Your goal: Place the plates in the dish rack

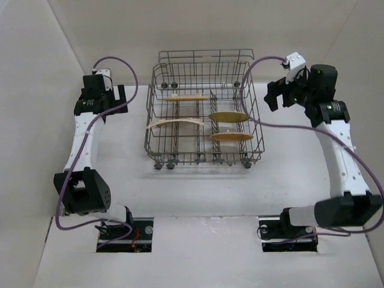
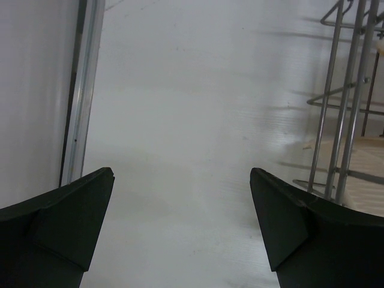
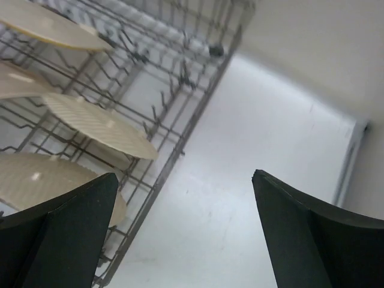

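Plates (image 1: 228, 116) in dish rack (image 1: 201, 157), right gripper (image 1: 271, 98) gaping beside rim

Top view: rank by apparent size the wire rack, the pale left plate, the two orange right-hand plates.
1. grey wire dish rack
2. pale yellow woven plate
3. upper orange round plate and lower orange round plate: look alike, not ranked

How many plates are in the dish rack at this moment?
4. Back plate, left plate, right plate and near-right plate, all in the dish rack. None appears hidden.
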